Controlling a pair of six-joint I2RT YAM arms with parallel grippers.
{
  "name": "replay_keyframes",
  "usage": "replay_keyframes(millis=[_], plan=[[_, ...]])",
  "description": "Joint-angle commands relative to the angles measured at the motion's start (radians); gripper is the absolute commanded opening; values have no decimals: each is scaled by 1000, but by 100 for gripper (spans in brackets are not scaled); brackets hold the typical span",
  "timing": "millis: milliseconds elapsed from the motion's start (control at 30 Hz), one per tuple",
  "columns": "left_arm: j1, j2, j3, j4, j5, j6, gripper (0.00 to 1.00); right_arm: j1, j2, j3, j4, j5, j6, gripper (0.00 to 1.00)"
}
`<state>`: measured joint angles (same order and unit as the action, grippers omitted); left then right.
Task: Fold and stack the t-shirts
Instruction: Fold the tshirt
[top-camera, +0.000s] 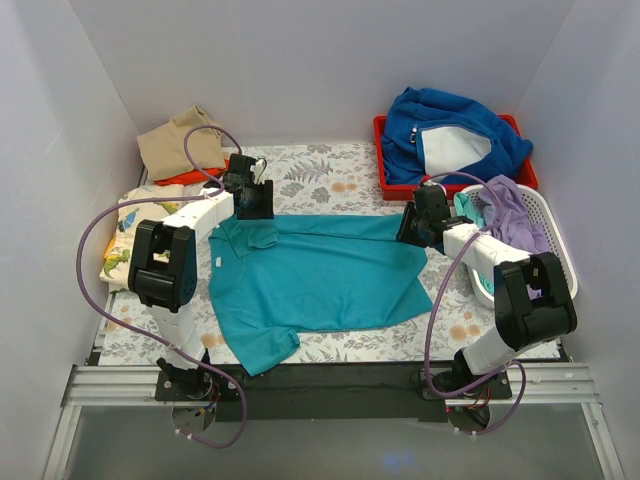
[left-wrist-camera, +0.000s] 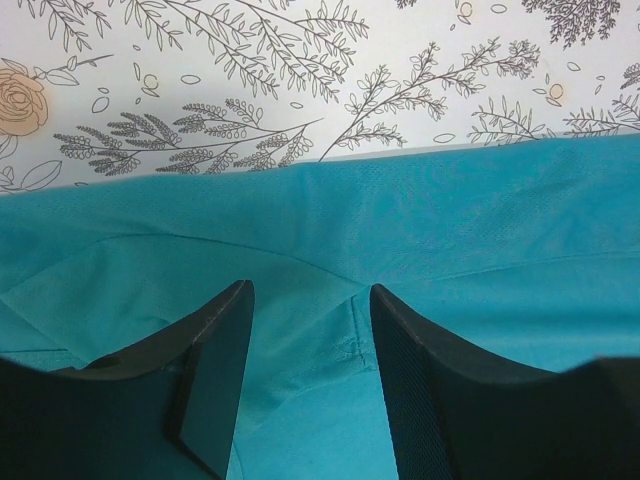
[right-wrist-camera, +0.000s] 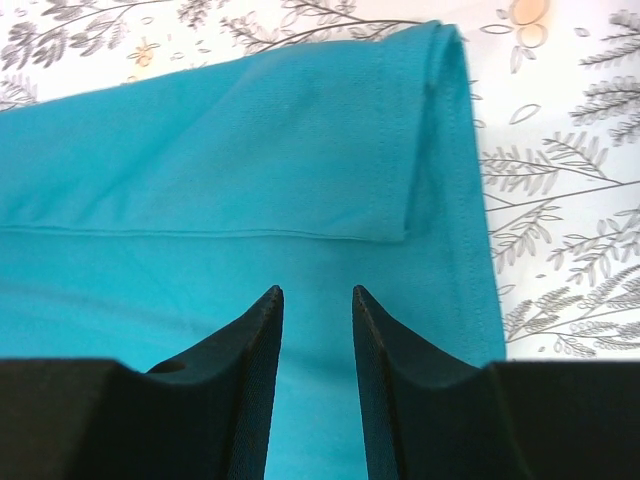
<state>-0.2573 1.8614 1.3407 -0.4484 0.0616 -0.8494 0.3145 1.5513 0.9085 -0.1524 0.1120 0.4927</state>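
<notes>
A teal t-shirt (top-camera: 320, 275) lies spread on the floral table cover, its far edge folded over. My left gripper (top-camera: 253, 203) hovers over the shirt's far left corner; in the left wrist view (left-wrist-camera: 310, 292) its jaws stand open with teal cloth (left-wrist-camera: 450, 220) below them. My right gripper (top-camera: 413, 228) is over the shirt's far right corner; in the right wrist view (right-wrist-camera: 317, 292) its jaws stand open above the folded hem (right-wrist-camera: 300, 150). A tan shirt (top-camera: 180, 145), an orange one (top-camera: 185, 178) and a cream dinosaur-print one (top-camera: 125, 235) lie at the left. Lavender (top-camera: 515, 215) and mint (top-camera: 468, 207) shirts sit in a basket.
A red bin (top-camera: 382, 160) at the back right holds a royal-blue fleece (top-camera: 450, 130). A white basket (top-camera: 560, 240) stands at the right. White walls close in the table on three sides. Purple cables loop from both arms.
</notes>
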Motion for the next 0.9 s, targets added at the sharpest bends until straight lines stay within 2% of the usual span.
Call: replay_keyframes(millis=[0,133,433,867], plan=[[1,-16,-6,10,14,4,49,-8,4,-2,5,86,0,40],[1,-15,-9,8,15,4,48,-23,33,1,1,133,-6,40],[1,-8,-8,5,9,6,49,-35,89,24,11,121,-16,40],[1,-1,-6,1,-6,9,49,-49,128,1,136,29,-29,40]])
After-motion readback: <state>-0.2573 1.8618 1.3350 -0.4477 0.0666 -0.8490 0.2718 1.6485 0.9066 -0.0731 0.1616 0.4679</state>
